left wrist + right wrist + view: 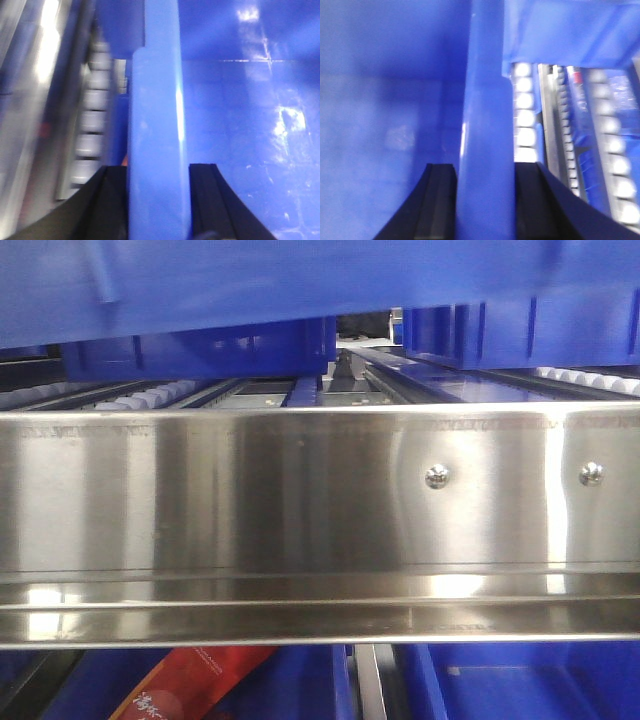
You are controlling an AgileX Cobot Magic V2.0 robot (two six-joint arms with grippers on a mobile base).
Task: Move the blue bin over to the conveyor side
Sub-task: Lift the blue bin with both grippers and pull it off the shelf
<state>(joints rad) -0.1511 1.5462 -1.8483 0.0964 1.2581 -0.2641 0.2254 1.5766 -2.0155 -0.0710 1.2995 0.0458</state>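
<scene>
The blue bin (250, 280) fills the top of the front view, its underside hanging above the roller shelf. My left gripper (159, 167) is shut on the bin's thick rolled rim (157, 100), one black finger inside the bin and one outside. My right gripper (485, 167) is shut on the opposite rim (487, 90) in the same way. The bin's glossy inside shows in both wrist views. The conveyor side, with its dark belt and red frame, is out of view.
A shiny stainless-steel rail (300, 500) runs across the front view, close to the camera. White rollers (95, 100) lie beside the bin; they also show in the right wrist view (525, 120). Other blue bins (200, 350) stand behind. A red package (190, 685) lies on the shelf below.
</scene>
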